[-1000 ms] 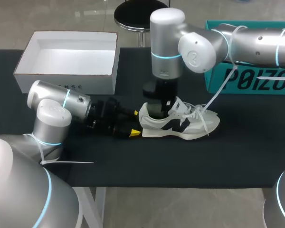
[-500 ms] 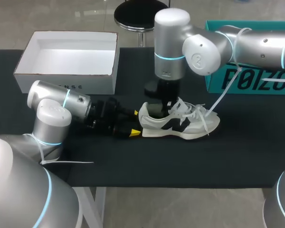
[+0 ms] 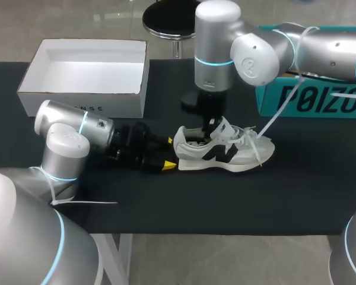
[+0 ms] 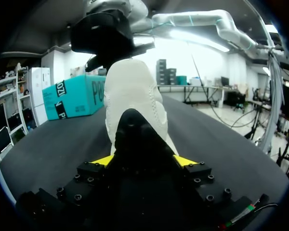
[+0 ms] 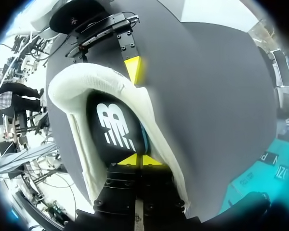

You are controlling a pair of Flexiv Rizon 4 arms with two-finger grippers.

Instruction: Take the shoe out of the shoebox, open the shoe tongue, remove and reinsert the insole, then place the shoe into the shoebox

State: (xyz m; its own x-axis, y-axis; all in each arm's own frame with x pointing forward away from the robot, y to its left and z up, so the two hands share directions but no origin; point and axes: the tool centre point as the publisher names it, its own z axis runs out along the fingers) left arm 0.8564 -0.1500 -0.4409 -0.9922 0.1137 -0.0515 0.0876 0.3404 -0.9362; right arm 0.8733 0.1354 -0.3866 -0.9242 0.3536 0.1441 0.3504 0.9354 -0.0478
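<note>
Grey-white lace-up sneaker (image 3: 225,153) is out of white cardboard shoebox (image 3: 83,102), set on black table (image 3: 225,202) w/ heel clamped by left gripper (image 4: 144,160); right gripper (image 5: 141,160) tips are held together inside above black logo insole (image 5: 113,127), so insole pull/refit & reboxing are judged outstanding.

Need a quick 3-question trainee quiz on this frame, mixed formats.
1. True or false: the shoe lies inside the white box.
2. The left gripper clamps the shoe at its: A) toe B) heel C) laces
3. Fill in: ahead of the right gripper, inside the shoe, lies the black ____.

Key: 1 false, it stands on the table beside the box. 2 B. 3 insole.
</note>
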